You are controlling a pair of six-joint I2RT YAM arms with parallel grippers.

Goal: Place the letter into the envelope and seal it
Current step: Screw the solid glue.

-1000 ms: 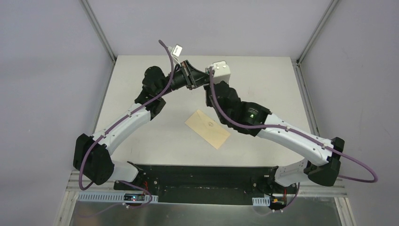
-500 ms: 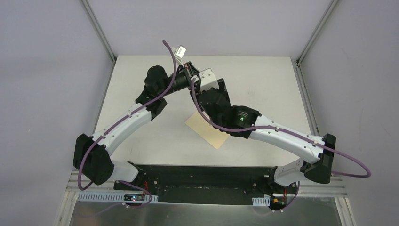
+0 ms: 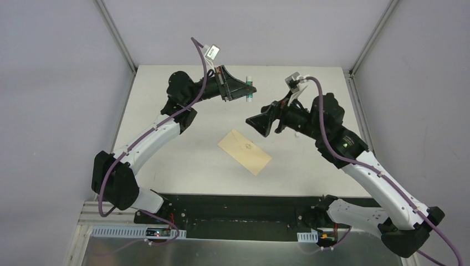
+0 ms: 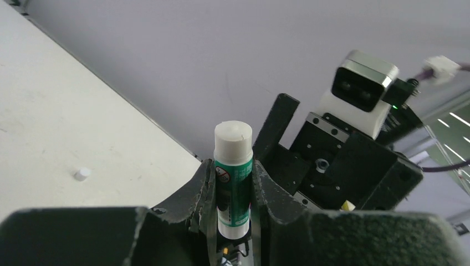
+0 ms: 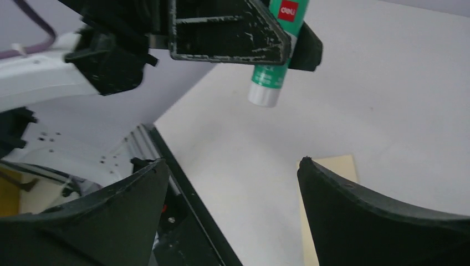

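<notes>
Right wrist: "deli" on glue stick point(image 5: 270, 75)

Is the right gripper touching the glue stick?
Apart. The right wrist view shows the glue stick up beyond the right gripper, with a wide gap between it and the open jaws.

The left tool point(image 3: 245, 91) grips a white-green tube point(image 3: 250, 97); the envelope point(image 3: 244, 151) lies flat on the table point(image 3: 310, 160)

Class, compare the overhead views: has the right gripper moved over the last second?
Yes. The right gripper has drawn back rightward, away from the left gripper, judged against the unmoved envelope.
</notes>
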